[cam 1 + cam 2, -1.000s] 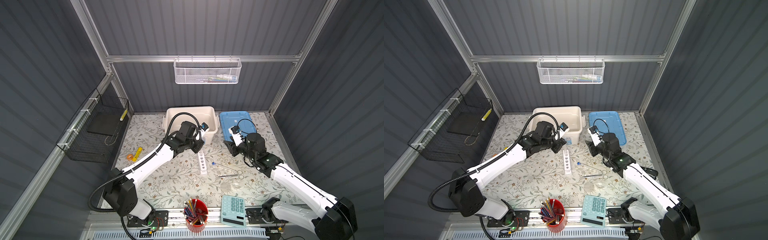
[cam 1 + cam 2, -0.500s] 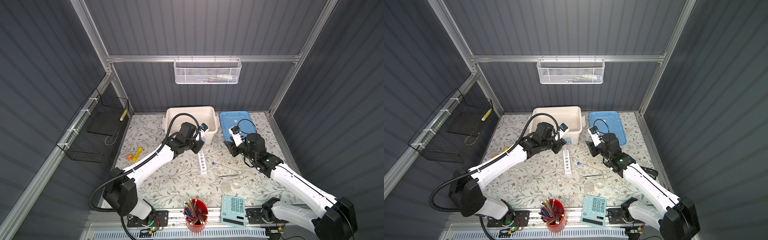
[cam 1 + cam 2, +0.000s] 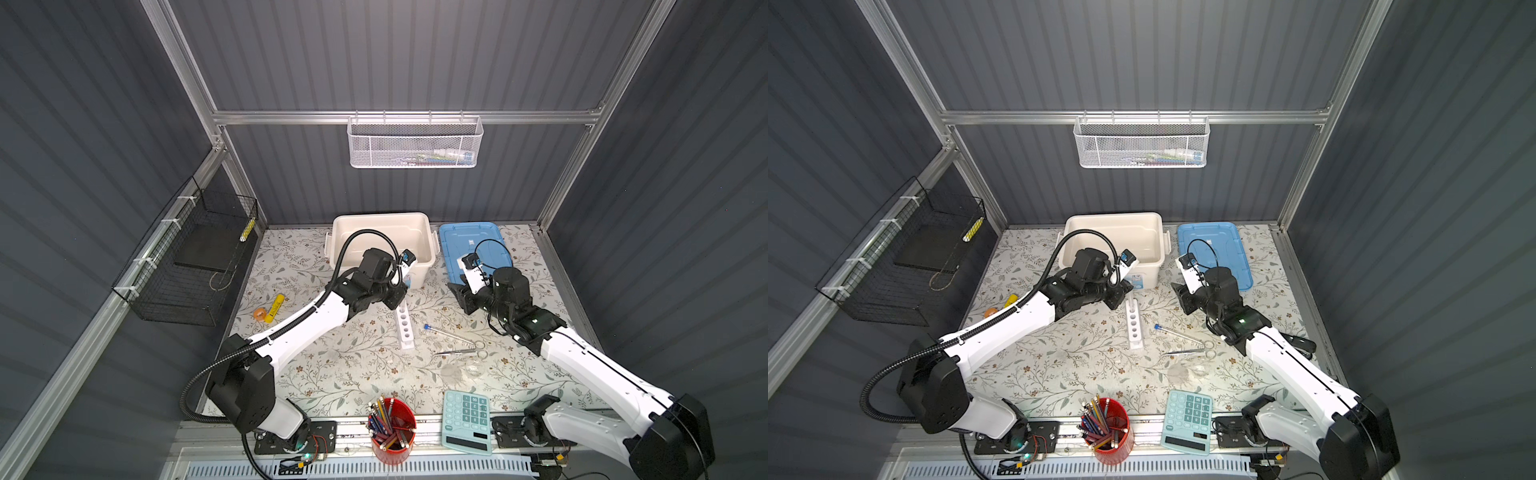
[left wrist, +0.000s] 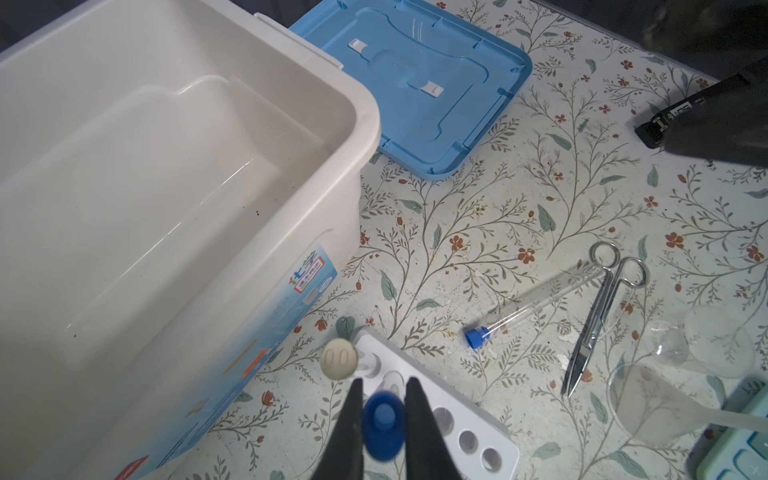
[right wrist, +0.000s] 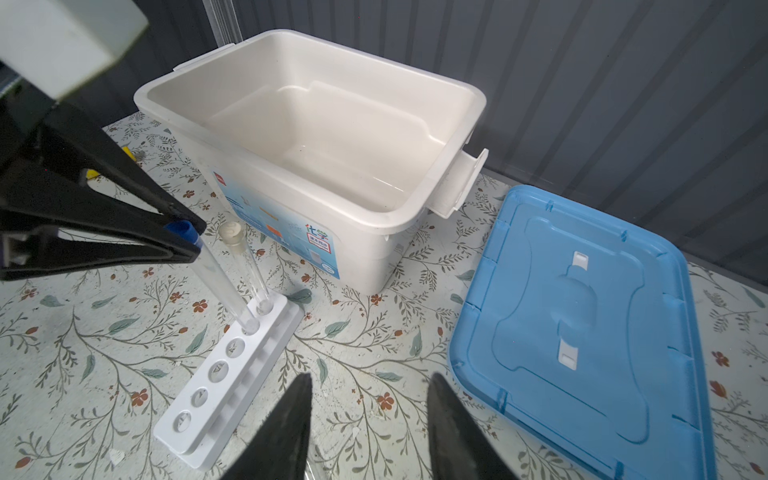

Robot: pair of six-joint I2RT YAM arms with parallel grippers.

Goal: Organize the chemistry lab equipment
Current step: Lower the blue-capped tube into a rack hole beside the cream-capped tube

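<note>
We look down on a floral-patterned desk worked by two robot arms. The left tool is pressed onto the blue cap of a clear test tube, pinching it. The tube leans, and its lower end sits at the second hole of a narrow white rack. It is just beside a cream-stoppered tube standing in the end hole nearest a white bin. We cannot tell how deep the held tube has gone. The right tool is spread and holds nothing, hovering above the desk between the rack and a blue lid.

A second blue-capped tube lies flat on the desk, apart from the rack, its closed end reaching the handle rings of thin silver scissors. Clear glassware sits just beside the scissor tips.

We judge that the step in hand is seating the held tube in the rack. The next move likely calls for bringing the tube upright and lowering it until it rests. The left tool would then part without knocking the neighbouring tube. After that, the lying tube would be a fair next pickup.
</note>
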